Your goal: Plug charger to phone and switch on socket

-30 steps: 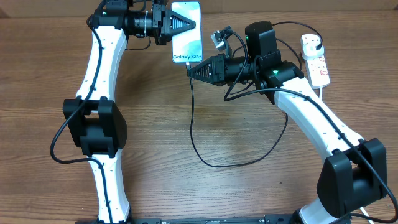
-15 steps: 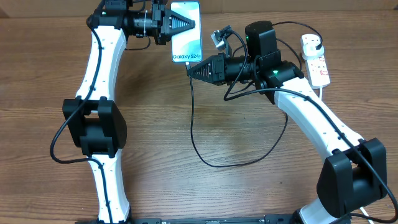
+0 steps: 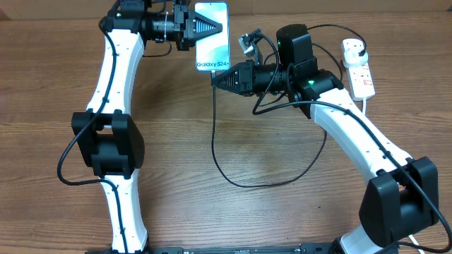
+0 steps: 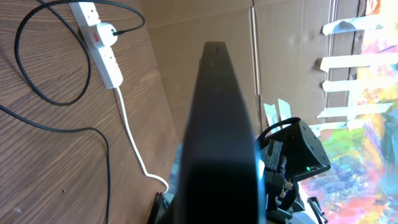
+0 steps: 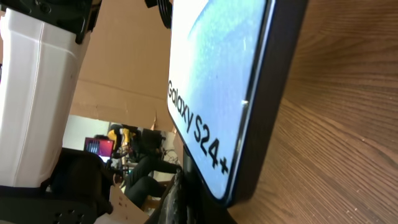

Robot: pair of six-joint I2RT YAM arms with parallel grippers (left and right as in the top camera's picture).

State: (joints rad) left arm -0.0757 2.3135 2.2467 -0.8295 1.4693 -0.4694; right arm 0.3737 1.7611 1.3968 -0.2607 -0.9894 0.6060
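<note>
Wall tape (image 4: pixel 346 63) behind phone (image 4: pixel 217 124): left wrist only.

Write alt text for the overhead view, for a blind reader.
Over a wooden table, the left claw grips the phone, screen up, and the right claw holds the charger tip by the phone's lower end. The socket lies at the far right.

A smartphone (image 5: pixel 217 81) fills the frame at close range, its pale blue screen reading "Galaxy S24+" inside a dark bezel, its lower edge high above a wooden tabletop (image 5: pixel 336 137). A white robot arm segment (image 5: pixel 37 93) stands at left before a cardboard panel (image 5: pixel 124 56). Beyond, a seated person (image 5: pixel 146 168) and a lit monitor (image 5: pixel 98 148). A dark, blurred shape (image 5: pixel 186 199) at the bottom edge cannot be identified.
</note>
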